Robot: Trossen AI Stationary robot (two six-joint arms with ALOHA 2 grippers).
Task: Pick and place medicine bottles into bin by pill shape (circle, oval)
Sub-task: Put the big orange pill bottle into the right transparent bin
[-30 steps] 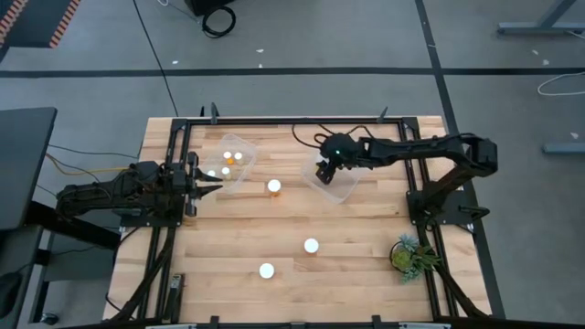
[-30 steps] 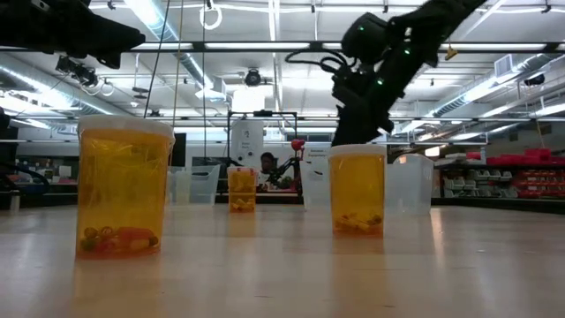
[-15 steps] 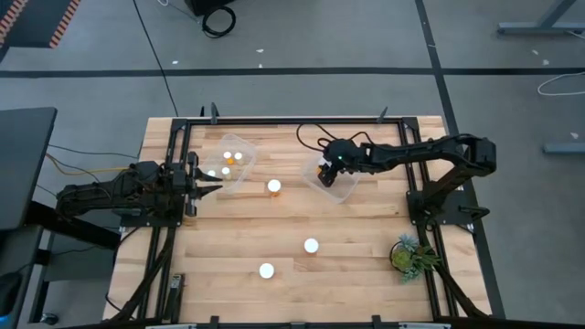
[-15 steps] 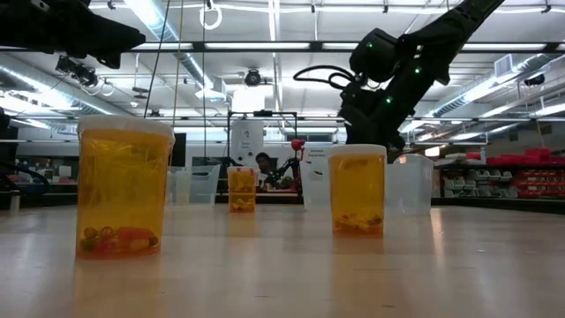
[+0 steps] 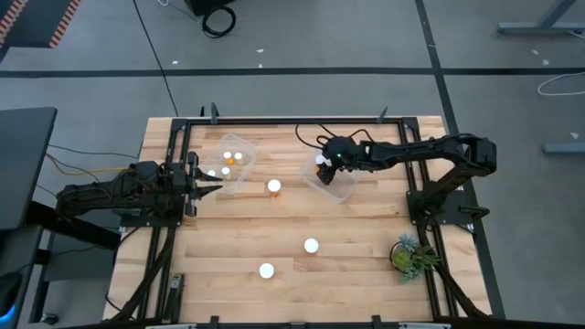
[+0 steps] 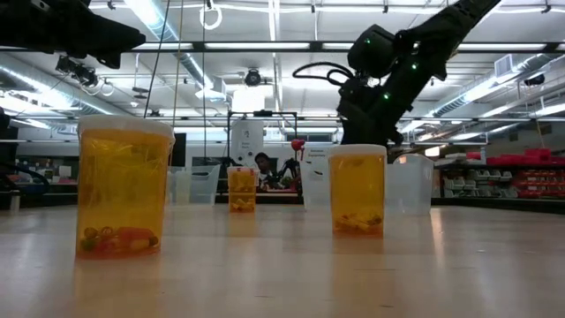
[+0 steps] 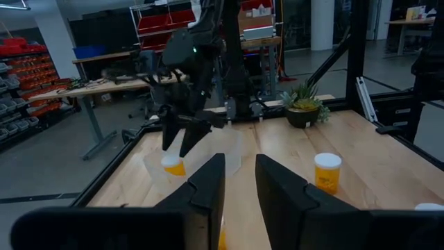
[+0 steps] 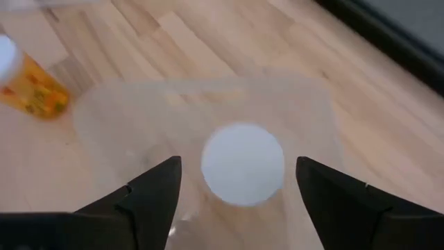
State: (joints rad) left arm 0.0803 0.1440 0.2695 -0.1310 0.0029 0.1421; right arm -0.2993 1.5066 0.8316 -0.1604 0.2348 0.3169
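— What colours do we see?
— Orange translucent bottles (image 6: 124, 186) with white caps (image 5: 312, 245), on our pale striped wooden table (image 5: 356, 256).
— And we note black arms, a green plant (image 5: 409, 254).

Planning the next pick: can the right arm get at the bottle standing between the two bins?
Probably yes. That bottle stands alone on bare table, and the right tool, open above its bin, is close by.

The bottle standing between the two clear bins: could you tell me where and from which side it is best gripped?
Grip the bottle across its round white cap or just below, coming straight down: it stands upright with bare table around it, apart from both bins.
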